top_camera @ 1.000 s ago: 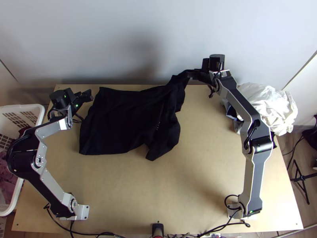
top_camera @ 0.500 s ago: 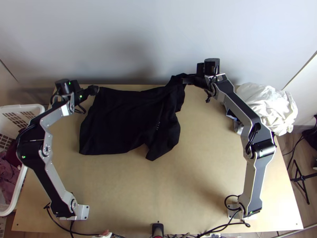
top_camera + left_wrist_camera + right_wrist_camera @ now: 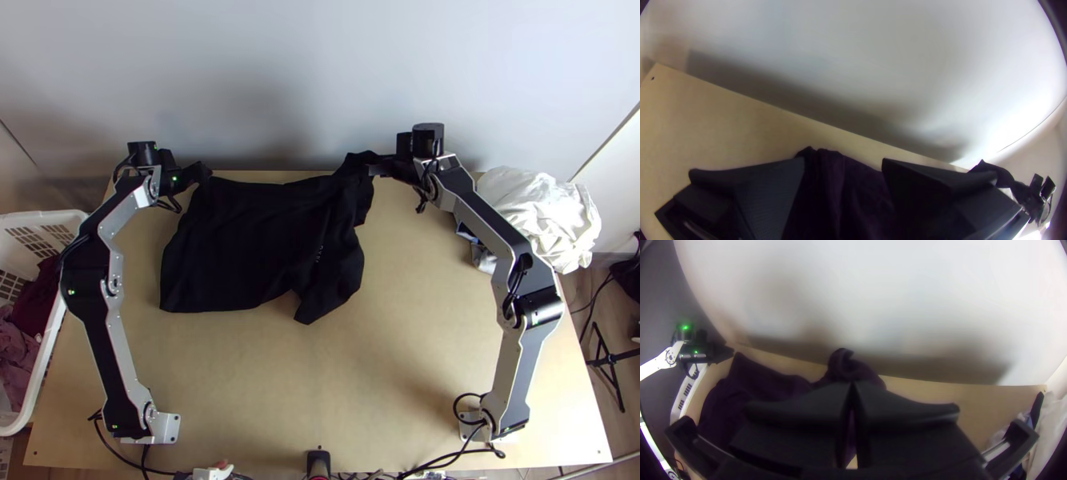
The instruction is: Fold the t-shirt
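Plainly, from the top view, see the black t-shirt (image 3: 248, 240) lying on the wooden table (image 3: 360, 384), close to the far edge and left of the middle, mostly spread but rumpled along its right side. Find the left gripper (image 3: 206, 170) at its far left corner, and the right gripper (image 3: 373, 169) at its far right end, beside a raised, bunched piece. Notice, too, a heap of white cloth (image 3: 544, 212) by the table's far right corner and a white basket (image 3: 45, 360) along the left edge, with clothes (image 3: 16, 352) inside.

In the left wrist view, can see the left gripper (image 3: 844, 164) with its fingers (image 3: 769, 186) spread well apart and creased fabric of the t-shirt in the gap, unpinched. Farther off, make out the right gripper with a lifted part of the t-shirt leading up to it.

In the right wrist view, see the right gripper (image 3: 852, 384) with its fingers pressed together, pinching the bunched piece, and a curl of fabric poking past the tips. Can follow the rest of the t-shirt across the table toward the left gripper.
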Robot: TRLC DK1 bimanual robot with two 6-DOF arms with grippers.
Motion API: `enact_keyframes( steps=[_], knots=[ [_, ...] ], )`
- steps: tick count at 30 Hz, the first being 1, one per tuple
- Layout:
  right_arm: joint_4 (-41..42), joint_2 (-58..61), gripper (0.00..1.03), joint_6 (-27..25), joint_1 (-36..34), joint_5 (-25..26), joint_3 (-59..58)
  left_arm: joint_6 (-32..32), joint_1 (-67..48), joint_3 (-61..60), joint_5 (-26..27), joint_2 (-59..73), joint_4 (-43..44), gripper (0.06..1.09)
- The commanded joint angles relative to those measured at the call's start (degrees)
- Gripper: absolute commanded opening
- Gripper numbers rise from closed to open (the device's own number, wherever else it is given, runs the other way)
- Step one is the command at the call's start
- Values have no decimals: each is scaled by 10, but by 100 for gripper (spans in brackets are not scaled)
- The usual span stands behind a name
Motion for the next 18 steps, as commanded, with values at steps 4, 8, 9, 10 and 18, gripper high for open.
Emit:
enact_keyframes(
  steps=[4, 8, 9, 10, 18],
  knots=[
    [13, -9, 3, -7, 2, 9, -19, -2, -6, 43, 8, 15, -58, 91],
    [18, -9, 3, -7, 5, 9, -20, -26, -8, 45, 31, 17, -58, 77],
    [18, -9, 3, -8, 6, 9, -20, -26, -11, 47, 32, 19, -63, 77],
    [19, -9, 3, -10, 6, 9, -20, -25, -13, 47, 31, 21, -66, 77],
    [20, -18, 3, -15, 3, 9, -16, -18, -14, 50, 23, 29, -69, 77]
  ],
)
